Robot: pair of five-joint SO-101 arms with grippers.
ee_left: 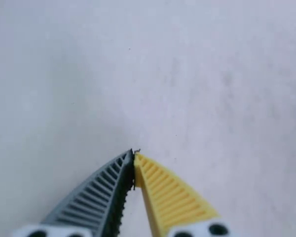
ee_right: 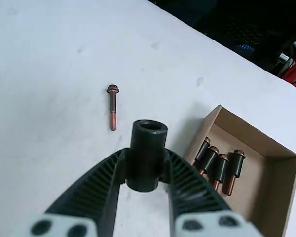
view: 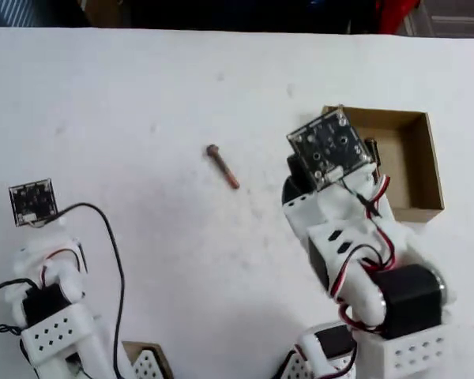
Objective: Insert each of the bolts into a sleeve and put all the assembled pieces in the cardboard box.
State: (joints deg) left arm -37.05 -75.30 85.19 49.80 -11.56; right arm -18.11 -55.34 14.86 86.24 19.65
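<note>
Currently right gripper (ee_right: 145,164) pinches black sleeve (ee_right: 148,148) upright, bore up, likely to receive the loose bolt (ee_right: 112,107) lying nearby. Left gripper (ee_left: 133,155) is pressed together, empty.

Robotics lab: white table (view: 126,87), two wired arms (view: 355,237).

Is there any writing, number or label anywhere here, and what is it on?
None can be read.
The cardboard box is plain; the sleeve in the right gripper and the loose bolt show no marks; any print on the camera board is too small to tell.
</note>
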